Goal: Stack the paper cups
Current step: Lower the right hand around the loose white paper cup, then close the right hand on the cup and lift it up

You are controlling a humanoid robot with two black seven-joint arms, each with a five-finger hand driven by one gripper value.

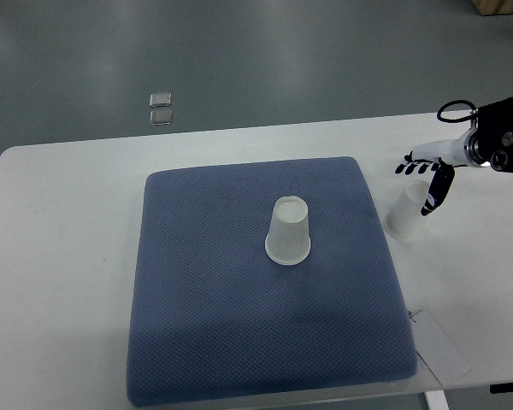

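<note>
Cup [288, 232] inverted at mat [197, 325] centre as base; right hand [427, 175], fingers spread, straddles second cup [408, 215] beside mat for pickup.

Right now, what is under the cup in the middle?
The upside-down cup stands on the blue mat, which lies on the white table. Anything inside the cup is hidden.

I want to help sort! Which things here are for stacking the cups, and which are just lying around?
For the job:
cup on the mat, upside down
cup on the table, off the mat's right edge
right hand, over that cup

Just lying about:
blue mat
white table
paper card near the mat's corner
two small clear squares on the floor
</note>
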